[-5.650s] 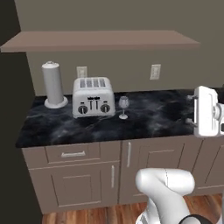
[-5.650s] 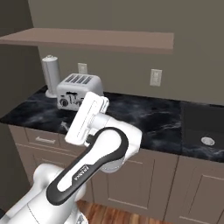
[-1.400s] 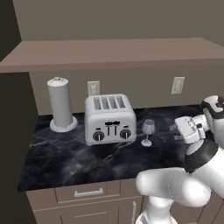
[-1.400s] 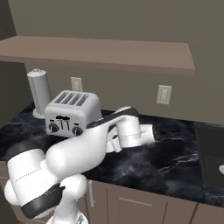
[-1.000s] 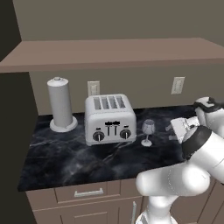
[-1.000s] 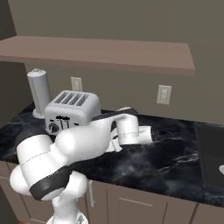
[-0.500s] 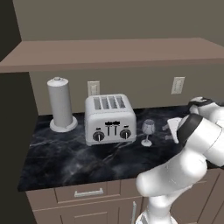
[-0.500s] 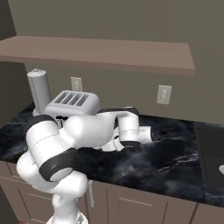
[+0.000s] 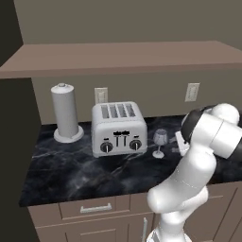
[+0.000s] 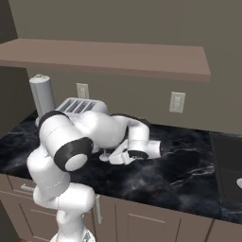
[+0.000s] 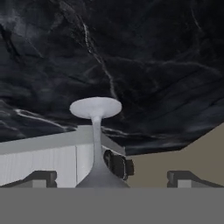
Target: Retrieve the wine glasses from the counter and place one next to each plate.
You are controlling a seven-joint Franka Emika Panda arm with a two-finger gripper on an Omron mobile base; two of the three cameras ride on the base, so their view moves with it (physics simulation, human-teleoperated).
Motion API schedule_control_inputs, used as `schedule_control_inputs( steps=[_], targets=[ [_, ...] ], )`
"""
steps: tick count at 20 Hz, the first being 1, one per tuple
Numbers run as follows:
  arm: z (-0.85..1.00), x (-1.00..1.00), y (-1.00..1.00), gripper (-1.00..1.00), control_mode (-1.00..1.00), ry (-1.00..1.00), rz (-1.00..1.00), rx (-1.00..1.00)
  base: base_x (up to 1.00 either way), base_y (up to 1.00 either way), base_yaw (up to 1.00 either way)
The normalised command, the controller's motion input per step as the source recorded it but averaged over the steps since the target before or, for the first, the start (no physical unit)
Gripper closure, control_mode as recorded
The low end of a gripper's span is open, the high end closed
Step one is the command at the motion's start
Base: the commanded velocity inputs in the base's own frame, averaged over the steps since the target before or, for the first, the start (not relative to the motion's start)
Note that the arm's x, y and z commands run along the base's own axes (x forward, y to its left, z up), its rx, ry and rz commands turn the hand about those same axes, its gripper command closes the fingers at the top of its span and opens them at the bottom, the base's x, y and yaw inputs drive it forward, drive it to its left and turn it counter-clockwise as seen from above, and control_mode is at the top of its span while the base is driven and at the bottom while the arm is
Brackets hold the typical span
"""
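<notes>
- The arm [image 9: 191, 189] rises from in front of the cabinets, bends at an elbow above the worktop [image 9: 80, 175] edge, and reaches low over the marble toward the toaster [image 9: 118, 128].
- In the right base view the forearm lies nearly level, the wrist turned so that the hand points sideways at the toaster's near end, just above the worktop surface.
- The gripper [image 11: 111, 180] is rolled over: in the hand view the scene appears upside down, with the marble above and the toaster's white side below.
- Its fingers [image 11: 40, 178] are spread wide, one tip at each side of the hand view, pinching nothing.
- The wine glass [image 9: 159, 142] stands upright on the worktop just beside the toaster's right end, on the side away from the paper-towel cylinder [image 9: 65, 113].
- In the hand view the glass sits between the two finger tips, its stem and round foot centred, its bowl near the camera; whether the fingers touch the bowl cannot be told.
- In the left base view the hand is just beside the glass, on the side away from the toaster, partly hidden behind the arm's white elbow.
- A wooden shelf [image 9: 123, 56] runs along the wall above the toaster.
</notes>
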Motion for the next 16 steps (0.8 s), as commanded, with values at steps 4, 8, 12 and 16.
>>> schedule_control_inputs(
  steps=[4, 8, 12, 16],
  targets=[
    [-0.30, 0.29, 0.00, -1.00, -1.00, 0.00, 0.00, 0.17, 0.00, 0.00, 0.00],
    [-0.30, 0.26, 0.00, -1.00, -1.00, 0.00, 0.01, 0.19, 0.00, 0.00, 0.00],
    [-0.24, 0.19, 0.00, -1.00, -1.00, 0.00, 0.10, 0.21, 0.00, 0.00, 0.00],
    [-0.05, 0.16, 0.00, -1.00, -1.00, -0.02, 0.06, 0.08, 0.00, 0.00, 0.00]
  ],
)
